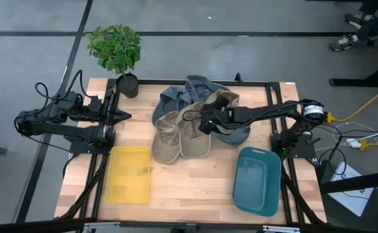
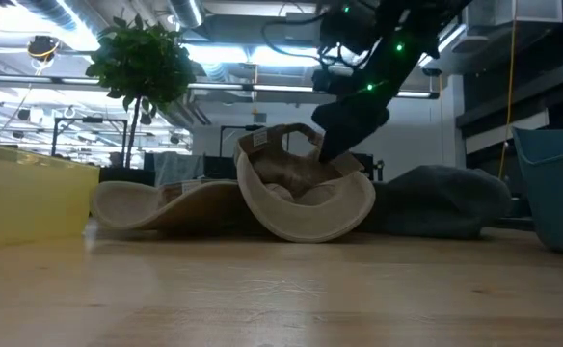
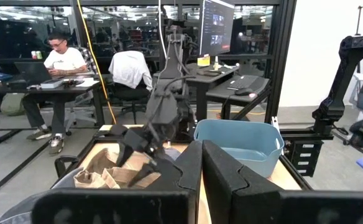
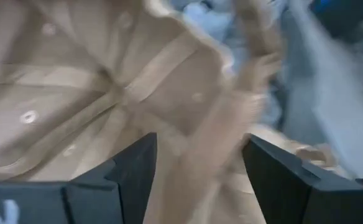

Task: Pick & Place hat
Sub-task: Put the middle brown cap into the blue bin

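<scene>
Two tan hats (image 1: 176, 136) lie side by side at mid-table, against a heap of blue-grey hats (image 1: 188, 96). In the low view one tan hat (image 2: 306, 207) stands on its crown with its hollow side up. My right gripper (image 1: 204, 122) reaches in from the table's right and slants down over that hat, open. In the right wrist view a tan strap (image 4: 225, 130) of the hat runs between the gripper's (image 4: 197, 171) two fingers. My left gripper (image 1: 123, 117) waits at the table's left, shut and level, well off the hats. My right gripper has its open fingers (image 4: 135, 171) on either side of the tan hat's strap and over its hollow inside (image 4: 76, 93), coming from the table's right and slanting down. The view is blurred, and I cannot tell whether the fingers touch the hat.
A yellow bin (image 1: 129, 173) stands near the front left and a teal bin (image 1: 257, 180) near the front right. A potted plant (image 1: 116, 48) stands at the far left corner. Bare wood lies between the two bins. A person sits at a desk (image 3: 57, 59) beyond the table.
</scene>
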